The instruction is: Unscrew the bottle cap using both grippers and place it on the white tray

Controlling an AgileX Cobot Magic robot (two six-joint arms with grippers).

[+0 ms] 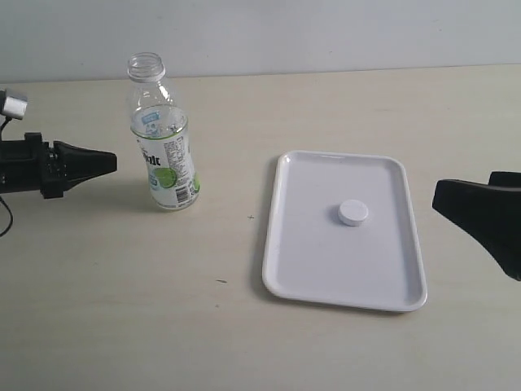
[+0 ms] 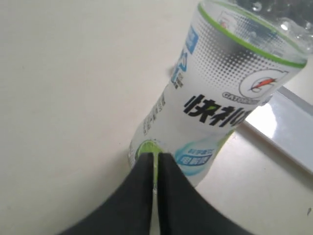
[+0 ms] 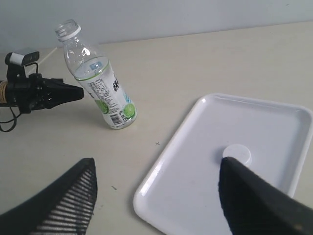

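You had a pale beige desk [image 1: 122, 318] under you, matte and plain apart from a couple of small dark specks [image 1: 221, 281], and its far edge met a pale grey wall [image 1: 326, 32] just behind the work. The bottle [image 1: 163, 142] stood upright on the desk near that far edge, its neck uncapped. Your left hand [image 1: 112, 163] hung level just beside the bottle's label without touching it, its jaws pressed together on nothing. The white tray [image 1: 326, 265] lay flat on the desk to the right, well apart from the bottle, with a stretch of bare desk between them. The bottle cap [image 1: 353, 213] sat on the tray near its middle, away from every rim. Your right hand [image 3: 157, 166] hovered at the tray's right side with its jaws spread wide and nothing between them, one finger [image 3: 254, 200] showing over the tray beside the cap in the wrist view. The desk in front of the tray and bottle lay open toward the near edge.
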